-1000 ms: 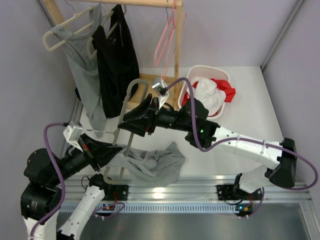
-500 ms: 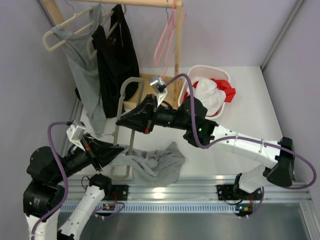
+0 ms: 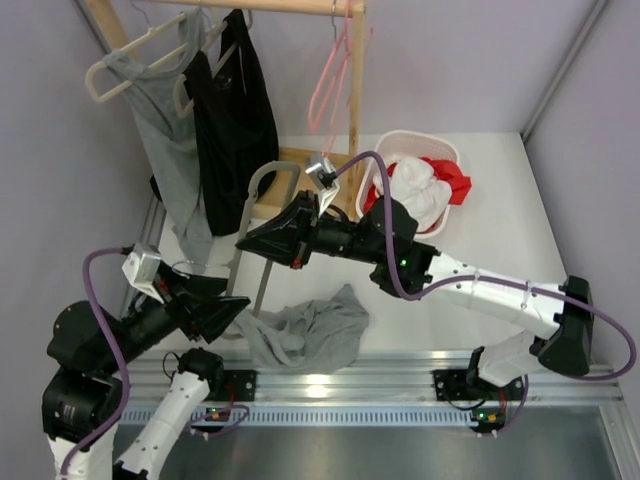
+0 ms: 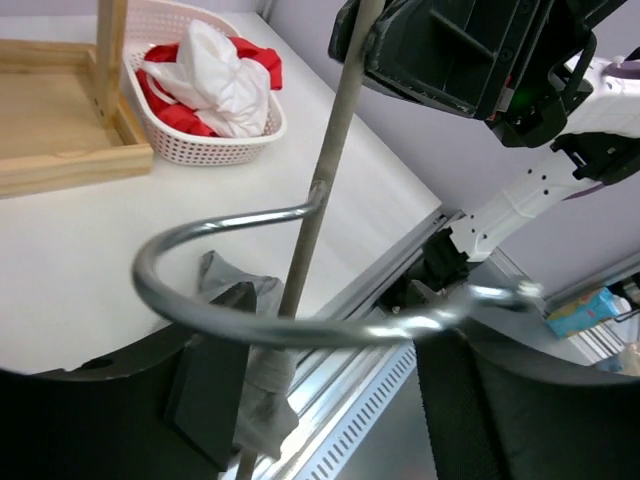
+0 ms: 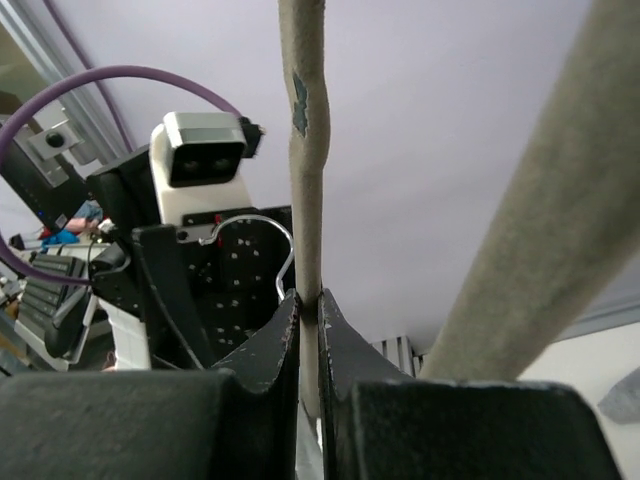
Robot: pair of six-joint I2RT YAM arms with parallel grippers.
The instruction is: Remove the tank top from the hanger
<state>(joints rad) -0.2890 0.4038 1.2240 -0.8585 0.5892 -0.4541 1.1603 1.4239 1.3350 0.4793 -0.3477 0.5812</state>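
The right hand is reaching across the surface from the right and is gripping the grey hanger. In the right wrist view, its hand is clamping one flocked arm of the hanger between closed jaws.

The left hand is held well above the surface at the near left. In the left wrist view, its hand is standing open, with the fingers spread on either side of the metal hook. Whether the hook is touching a finger cannot be told.

The grey tank top is lying crumpled on the surface near the front edge, just right of the left hand and below the right arm. It is hooked over the lower arm of the hanger.

A wooden rack is standing at the back left, carrying a grey garment, a black garment and a pink hanger. A white basket of red and white cloth is resting beside the rack.
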